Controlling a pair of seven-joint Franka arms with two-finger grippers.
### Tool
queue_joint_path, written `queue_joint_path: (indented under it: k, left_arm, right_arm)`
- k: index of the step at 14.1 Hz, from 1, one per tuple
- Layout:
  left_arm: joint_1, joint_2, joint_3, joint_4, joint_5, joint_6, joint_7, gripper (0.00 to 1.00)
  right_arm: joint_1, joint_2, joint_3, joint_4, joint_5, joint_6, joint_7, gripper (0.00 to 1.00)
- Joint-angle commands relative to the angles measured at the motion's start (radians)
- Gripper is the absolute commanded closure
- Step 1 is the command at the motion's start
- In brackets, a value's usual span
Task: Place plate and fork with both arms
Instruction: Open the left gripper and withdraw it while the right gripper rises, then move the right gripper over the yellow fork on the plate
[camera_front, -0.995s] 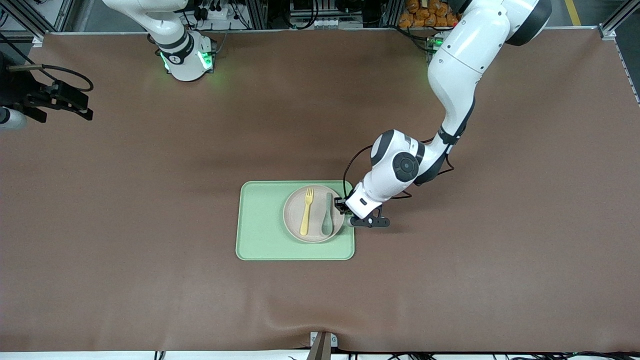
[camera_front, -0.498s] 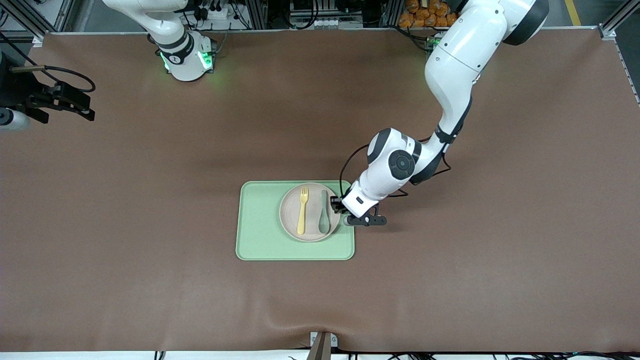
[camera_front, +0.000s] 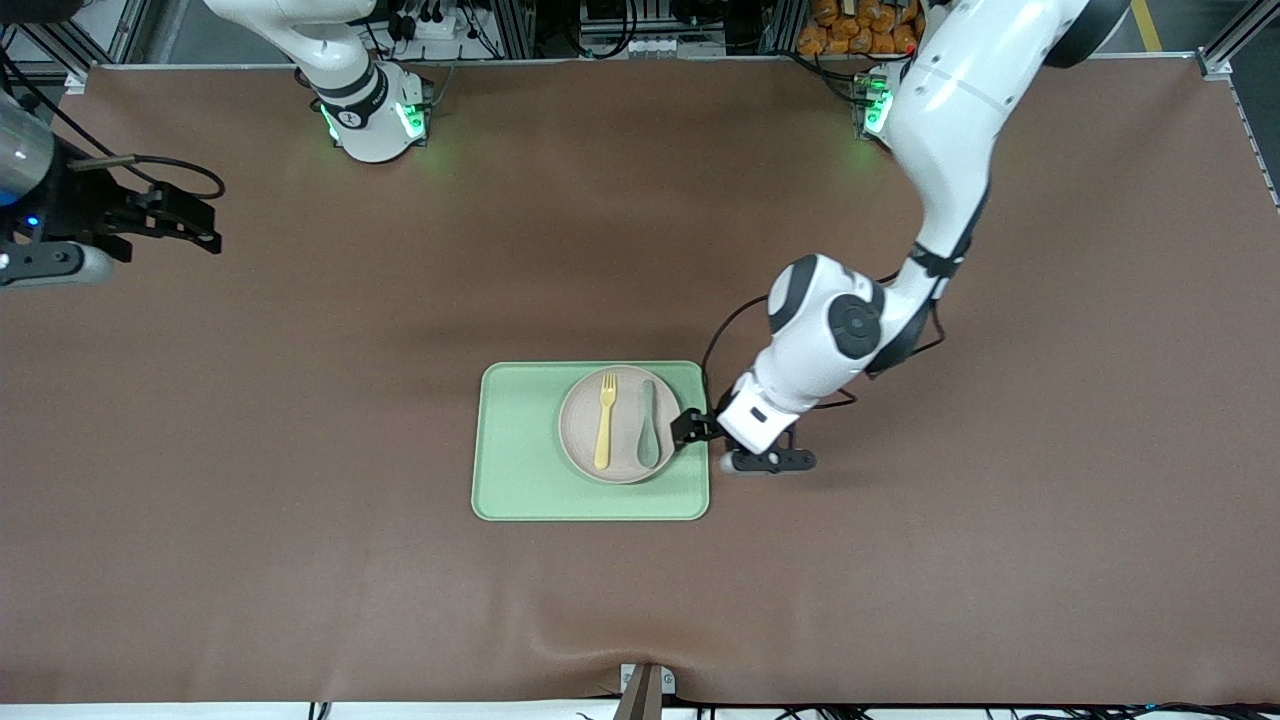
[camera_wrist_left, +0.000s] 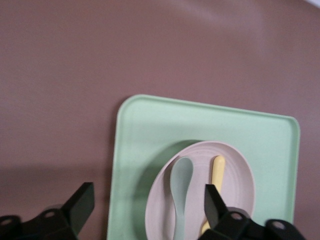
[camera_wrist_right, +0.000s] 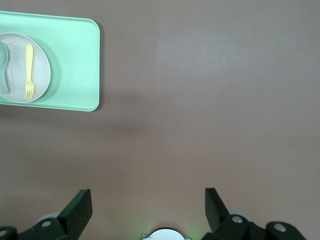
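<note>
The pale pink plate (camera_front: 580, 425) lies on the light green tray (camera_front: 520, 450). The yellow fork (camera_front: 605, 425) lies on the plate beside a grey-green spoon (camera_front: 647, 430). My left gripper (camera_front: 692, 428) is open and empty, raised above the tray's edge near the plate's rim, on the side toward the left arm's end. In the left wrist view the plate (camera_wrist_left: 240, 182), the fork (camera_wrist_left: 218, 170) and the spoon (camera_wrist_left: 181, 182) show between the left gripper's (camera_wrist_left: 147, 200) spread fingers. My right gripper (camera_front: 205, 222) is open and empty, over bare table at the right arm's end.
The right wrist view shows the tray (camera_wrist_right: 75, 60), the plate (camera_wrist_right: 41, 75) and the fork (camera_wrist_right: 29, 70) small, and the right gripper (camera_wrist_right: 147, 197) open. Brown mat surrounds the tray. The arm bases stand along the table's edge farthest from the front camera.
The plate slid slightly toward the right arm's end on the tray. The left gripper then drew back from the rim toward the left arm's end. The right gripper shifted slightly toward the table's middle.
</note>
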Motion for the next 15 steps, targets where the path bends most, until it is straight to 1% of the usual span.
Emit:
queue_joint_path:
  k: [1,3,5,7,10,12,13,15]
  left_arm:
    - [0.103,-0.173,0.001,-0.038,0.047,-0.192,-0.011,0.00]
    - [0.184,-0.259,-0.001,-0.032,0.114,-0.324,-0.007,0.00]
    - [0.259,-0.340,-0.002,-0.029,0.200,-0.450,-0.002,0.00]
    - [0.339,-0.415,-0.004,-0.026,0.215,-0.544,0.004,0.00]
    - [0.443,-0.506,-0.005,-0.026,0.215,-0.651,0.078,0.00]
    - [0.485,-0.540,-0.002,-0.017,0.218,-0.716,0.093,0.00]
    - [0.490,-0.547,-0.001,-0.015,0.228,-0.751,0.093,0.00]
    - [0.491,-0.578,-0.004,-0.014,0.303,-0.782,0.108,0.00]
  right_arm:
    - [0.020,0.023,-0.001,0.019,0.009,-0.002,-0.006,0.00]
    - [0.043,0.044,-0.003,0.019,0.026,0.036,-0.008,0.00]
    - [0.049,0.063,-0.003,0.019,0.078,0.090,-0.005,0.00]
    - [0.077,0.104,-0.003,0.019,0.081,0.130,0.014,0.00]
    - [0.149,0.161,-0.001,0.023,0.081,0.220,0.125,0.00]
    - [0.204,0.219,-0.003,0.037,0.075,0.231,0.182,0.00]
    - [0.230,0.257,-0.003,0.051,0.072,0.240,0.214,0.00]
    - [0.271,0.346,-0.003,0.109,0.074,0.277,0.308,0.00]
